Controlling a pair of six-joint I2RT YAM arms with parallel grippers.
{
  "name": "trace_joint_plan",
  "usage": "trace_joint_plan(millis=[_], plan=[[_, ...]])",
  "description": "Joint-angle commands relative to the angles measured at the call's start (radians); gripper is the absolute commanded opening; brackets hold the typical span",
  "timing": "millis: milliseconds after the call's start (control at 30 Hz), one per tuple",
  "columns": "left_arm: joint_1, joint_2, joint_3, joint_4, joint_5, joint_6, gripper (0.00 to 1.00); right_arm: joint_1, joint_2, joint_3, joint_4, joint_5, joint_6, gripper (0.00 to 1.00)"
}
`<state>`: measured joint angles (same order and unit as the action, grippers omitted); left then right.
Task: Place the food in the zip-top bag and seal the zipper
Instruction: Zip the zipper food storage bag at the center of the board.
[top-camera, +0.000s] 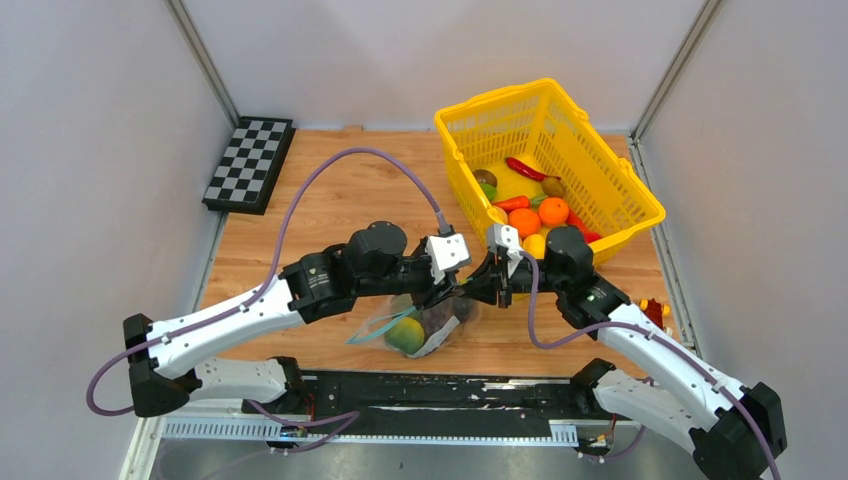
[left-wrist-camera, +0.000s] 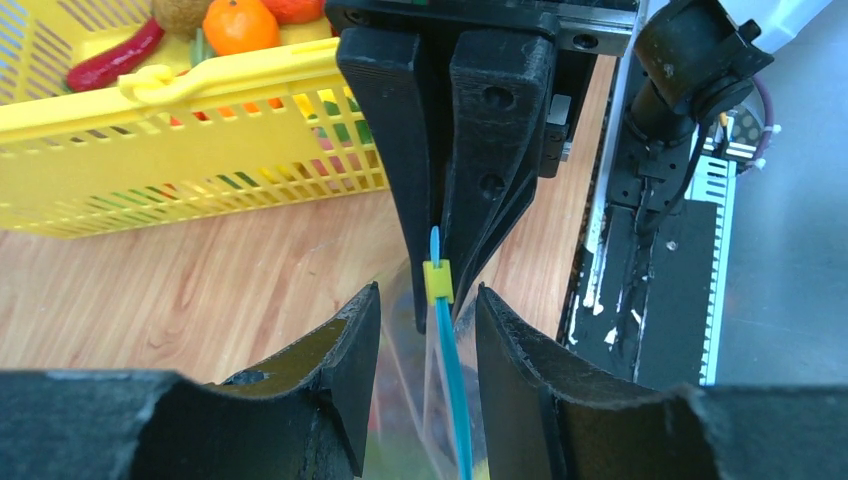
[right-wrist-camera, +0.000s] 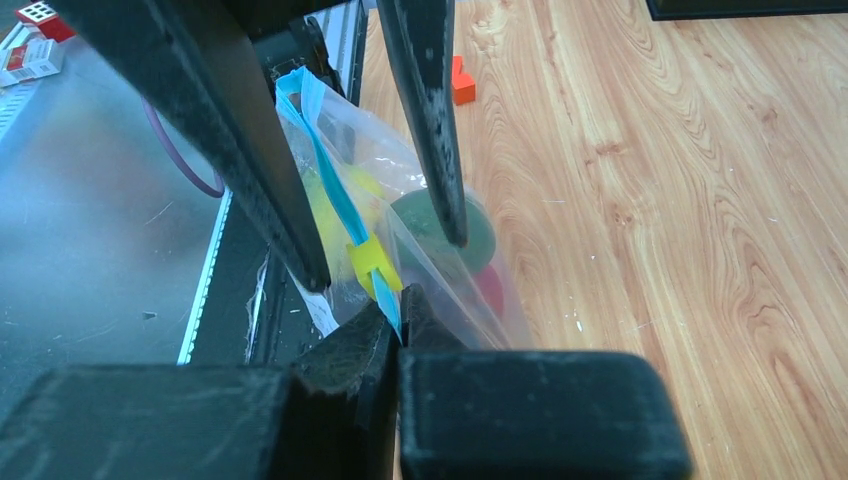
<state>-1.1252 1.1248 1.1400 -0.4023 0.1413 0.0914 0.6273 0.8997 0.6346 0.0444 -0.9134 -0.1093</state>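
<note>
The bag (top-camera: 415, 325) lay on the table (top-camera: 330, 200) near its front edge, between the two arms. A green fruit (top-camera: 405, 337) and other food showed through the plastic, and the yellow basket (top-camera: 600, 180) stood well apart from it. The right claw (right-wrist-camera: 400, 318) was pinched tight on the very end of the zipper (left-wrist-camera: 455, 390), just past the small yellow slider (left-wrist-camera: 437, 282). The left claw (left-wrist-camera: 427, 320) stood half wide. Its fingers (left-wrist-camera: 350, 330) sat astride the teal strip on the other side of the slider and, as far as its wrist view showed, touched neither the strip nor the slider.

The filling looked done, so sealing was the step in hand. Whether the strip was already pressed together along its length could not be told.

To do it well, the right claw would serve as the anchor, holding the strip straight and lightly taut. The left claw would need to close squarely on the strip beside the slider, firm enough to press the two sides together but light enough to slide. It should then run along the strip's own line toward the free end, never across it.

The likely faults were loose plastic bunching between the fingers, the weight of the fruit twisting the mouth, and a hard pull dragging the strip out of the right claw's pinch.
</note>
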Motion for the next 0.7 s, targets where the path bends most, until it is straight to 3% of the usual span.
trace_joint_plan(millis=[0, 200, 567, 667], plan=[[-0.001, 0.036, 0.052, 0.078, 0.061, -0.033, 0.47, 0.006, -0.010, 0.035, 0.037, 0.012, 0.004, 0.00], [-0.001, 0.043, 0.045, 0.097, 0.051, -0.033, 0.43, 0.005, -0.008, 0.042, 0.020, 0.015, -0.005, 0.00], [-0.001, 0.061, 0.056, 0.041, 0.022, 0.002, 0.01, 0.007, -0.016, 0.040, 0.017, 0.022, -0.013, 0.00], [-0.002, 0.061, 0.059, 0.012, 0.004, 0.009, 0.00, 0.007, -0.020, 0.036, 0.018, 0.032, -0.014, 0.00]])
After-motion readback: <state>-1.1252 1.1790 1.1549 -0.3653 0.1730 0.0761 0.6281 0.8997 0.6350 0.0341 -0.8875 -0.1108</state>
